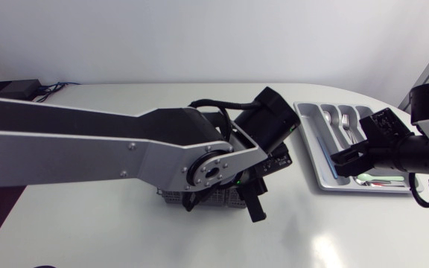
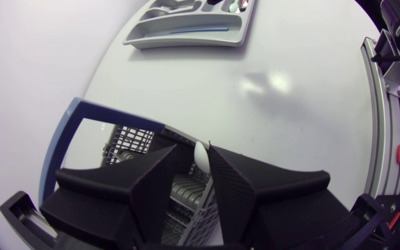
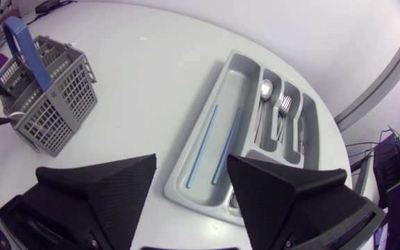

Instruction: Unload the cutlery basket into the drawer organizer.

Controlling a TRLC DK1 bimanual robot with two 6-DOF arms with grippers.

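The grey wire cutlery basket point(image 2: 127, 142) with a blue handle point(image 2: 60, 142) sits under my left gripper point(image 2: 194, 148). That gripper points down into it and is open. A pale spoon end point(image 2: 201, 158) sticks up between its fingers, close to one of them. In the head view my left arm covers most of the basket point(image 1: 199, 199). The grey drawer organizer point(image 1: 311, 152) lies at the right, with two blue sticks point(image 3: 217, 146), a spoon point(image 3: 266, 89) and a fork point(image 3: 285, 105) in it. My right gripper point(image 3: 189, 201) hovers wide open over its near end.
A black box point(image 1: 10, 89) with cables sits at the table's back left corner. Bare white tabletop point(image 2: 255, 104) stretches between the basket and the organizer point(image 2: 186, 28).
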